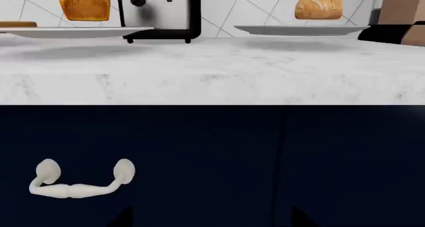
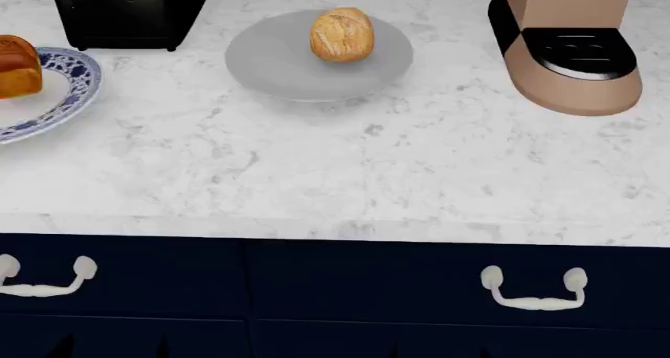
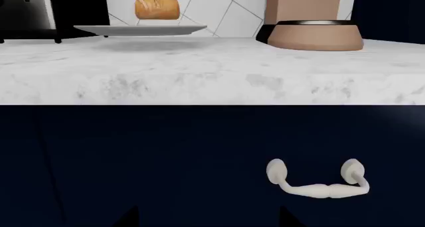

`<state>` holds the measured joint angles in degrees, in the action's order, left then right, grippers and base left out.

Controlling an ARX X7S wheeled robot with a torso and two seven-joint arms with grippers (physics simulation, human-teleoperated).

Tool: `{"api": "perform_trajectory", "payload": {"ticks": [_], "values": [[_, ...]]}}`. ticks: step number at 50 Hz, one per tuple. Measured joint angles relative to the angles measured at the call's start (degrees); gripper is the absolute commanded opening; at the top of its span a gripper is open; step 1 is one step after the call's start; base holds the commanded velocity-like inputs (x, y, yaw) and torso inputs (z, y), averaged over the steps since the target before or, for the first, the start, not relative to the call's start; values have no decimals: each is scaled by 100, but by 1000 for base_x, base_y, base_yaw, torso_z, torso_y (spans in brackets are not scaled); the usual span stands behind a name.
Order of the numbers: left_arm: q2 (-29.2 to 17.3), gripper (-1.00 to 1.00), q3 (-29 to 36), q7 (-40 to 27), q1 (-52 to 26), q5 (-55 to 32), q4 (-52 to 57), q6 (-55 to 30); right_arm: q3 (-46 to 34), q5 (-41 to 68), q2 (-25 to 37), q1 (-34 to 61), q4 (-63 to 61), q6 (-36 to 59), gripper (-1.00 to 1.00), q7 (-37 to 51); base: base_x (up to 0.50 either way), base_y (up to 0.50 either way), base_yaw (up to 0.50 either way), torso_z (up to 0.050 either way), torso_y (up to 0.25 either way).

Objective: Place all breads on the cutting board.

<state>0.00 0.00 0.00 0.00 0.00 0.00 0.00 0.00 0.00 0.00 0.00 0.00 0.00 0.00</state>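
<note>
The round pale-golden roll (image 2: 341,34) sits on a round grey plate (image 2: 262,63) at the back middle of the marble counter; it also shows in the left wrist view (image 1: 319,4) and the right wrist view (image 3: 157,4). The orange-brown loaf (image 2: 16,66) sits on a blue-and-white plate (image 2: 74,83) at the far left, and shows in the left wrist view (image 1: 83,3). A thin brown flat edge (image 1: 17,24) beside that plate may be the cutting board. My left gripper (image 1: 211,222) and right gripper (image 3: 207,222) are open and empty, low in front of the dark drawers.
A black-and-silver toaster (image 2: 125,12) stands at the back left. A tan and black coffee machine (image 2: 570,48) stands at the back right. The marble counter (image 2: 346,177) overhangs navy drawers with white handles (image 2: 532,289) (image 2: 42,278).
</note>
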Motion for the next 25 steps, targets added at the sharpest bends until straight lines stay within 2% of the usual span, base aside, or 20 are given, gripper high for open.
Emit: {"api": "perform_trajectory", "payload": {"ticks": [25], "values": [[-283,100,383,-409,21,-22,33,-3,-369,204,291,-65,-273,226,100,332,0,0,0,0,0]]}}
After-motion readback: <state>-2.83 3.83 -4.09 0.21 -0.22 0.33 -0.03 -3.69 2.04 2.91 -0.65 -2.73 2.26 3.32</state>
